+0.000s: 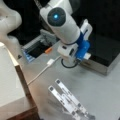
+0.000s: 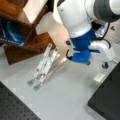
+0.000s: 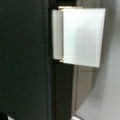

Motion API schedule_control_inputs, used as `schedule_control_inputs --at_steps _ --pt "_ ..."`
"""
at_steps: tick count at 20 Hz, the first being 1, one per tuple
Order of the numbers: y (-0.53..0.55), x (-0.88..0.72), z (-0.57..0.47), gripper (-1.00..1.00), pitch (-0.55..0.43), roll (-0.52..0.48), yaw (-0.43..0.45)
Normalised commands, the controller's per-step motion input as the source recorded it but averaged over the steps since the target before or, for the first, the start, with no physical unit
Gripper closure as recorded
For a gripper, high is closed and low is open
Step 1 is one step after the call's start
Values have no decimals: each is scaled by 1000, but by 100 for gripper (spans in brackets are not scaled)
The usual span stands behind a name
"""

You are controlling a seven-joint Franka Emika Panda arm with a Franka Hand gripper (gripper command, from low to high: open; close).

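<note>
In both front views the white arm reaches down over the grey table, a blue mount (image 1: 82,47) (image 2: 81,48) fixed at its wrist. My gripper (image 1: 69,58) (image 2: 104,60) hangs beside that mount, and its fingertips show below the hand in the second front view. Closest to it is a small white block (image 1: 87,56) (image 2: 99,77) (image 3: 81,36). The block juts out above the table from the upper side of a black-topped box (image 1: 105,47) (image 2: 107,97) (image 3: 22,60). No fingers show in the wrist view.
A folded metal stand (image 1: 68,101) (image 2: 43,65) lies on the table. A white cable with a plug (image 1: 50,62) runs past an orange piece (image 1: 48,50) and a grey open box (image 1: 37,45). A wooden shelf (image 1: 23,85) (image 2: 30,41) and a black perforated board (image 2: 15,106) border the table.
</note>
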Motion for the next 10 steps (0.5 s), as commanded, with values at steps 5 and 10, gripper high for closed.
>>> schedule_control_inputs --at_steps 5,10 --pt "-40 -98 -252 -100 -86 344 -78" --pt "-26 -116 -473 -100 -119 370 -105"
